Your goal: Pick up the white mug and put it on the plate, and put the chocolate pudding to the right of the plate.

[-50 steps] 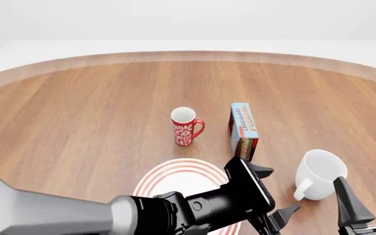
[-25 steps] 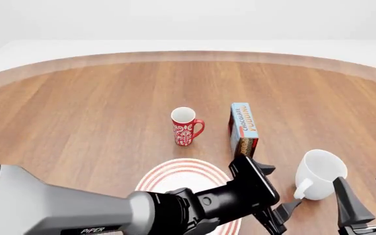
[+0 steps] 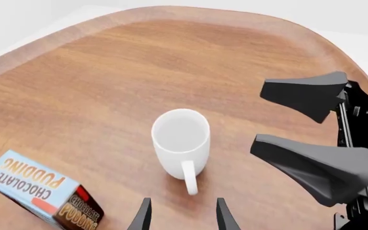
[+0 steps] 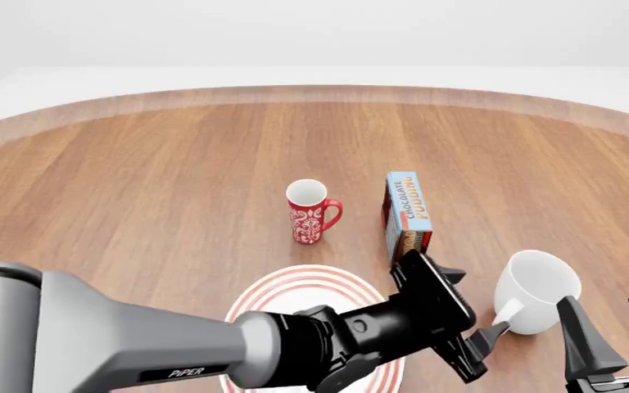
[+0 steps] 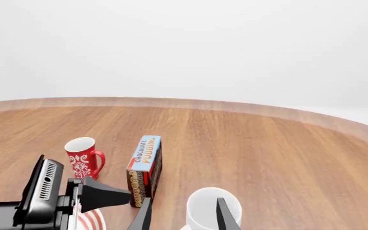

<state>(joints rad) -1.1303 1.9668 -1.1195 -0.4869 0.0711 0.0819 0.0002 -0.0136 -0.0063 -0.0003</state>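
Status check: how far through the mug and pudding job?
Done: nothing. The white mug stands on the table right of the plate.
In hand: the left tool, open, faces the mug's handle; the right tool is open nearby.
Left: grasp the mug and put it on the plate, then shift the chocolate pudding to the plate's right.

The plate lies nearest the arms. Behind it stands the red mug, with the chocolate pudding just to its right. The white mug sits right of the plate, apart from the pudding.
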